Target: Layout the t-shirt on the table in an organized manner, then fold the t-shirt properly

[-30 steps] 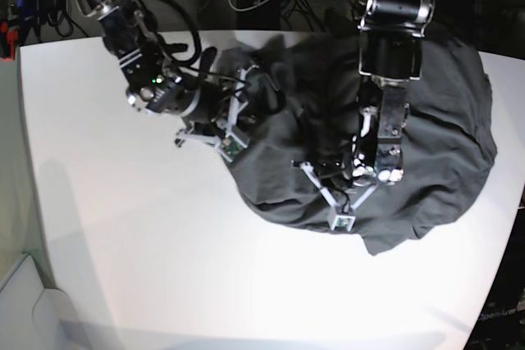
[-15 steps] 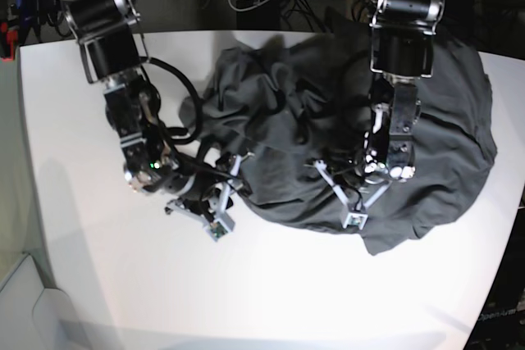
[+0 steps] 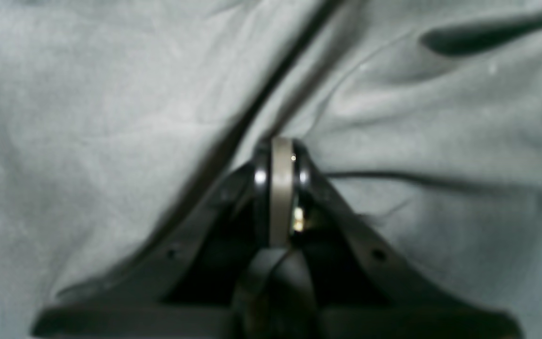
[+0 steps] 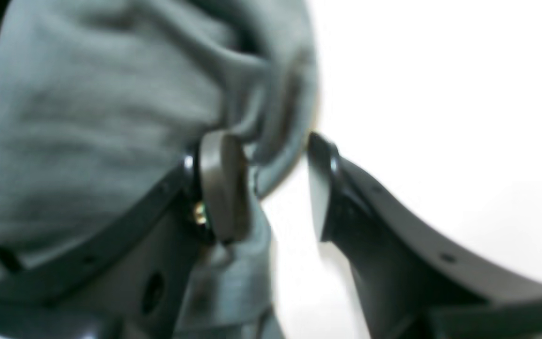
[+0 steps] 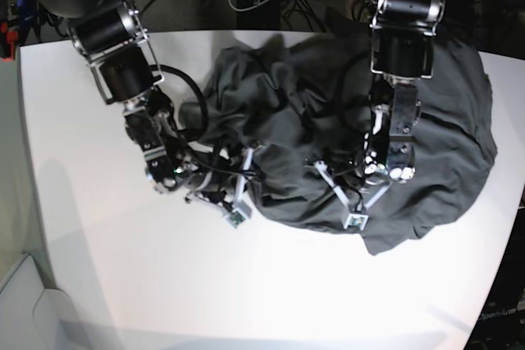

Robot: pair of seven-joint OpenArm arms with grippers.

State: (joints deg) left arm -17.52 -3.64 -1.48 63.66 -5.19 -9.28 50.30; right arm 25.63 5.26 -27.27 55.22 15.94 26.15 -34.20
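Two end effectors are working: left end effector (image 5: pixel 354 202) clenched on the t-shirt (image 5: pixel 443 120), right end effector (image 4: pixel 271 188) parted around its edge; the cloth may be slipping out.

White smooth table (image 5: pixel 123 284) brightly lit from above, glare washed out in right wrist view. Soft shadows cast near left edge. Both wrist views blurred; dark charcoal-grey fabric t-shirt (image 3: pixel 111 117) rendered pale. Base view corners curved.
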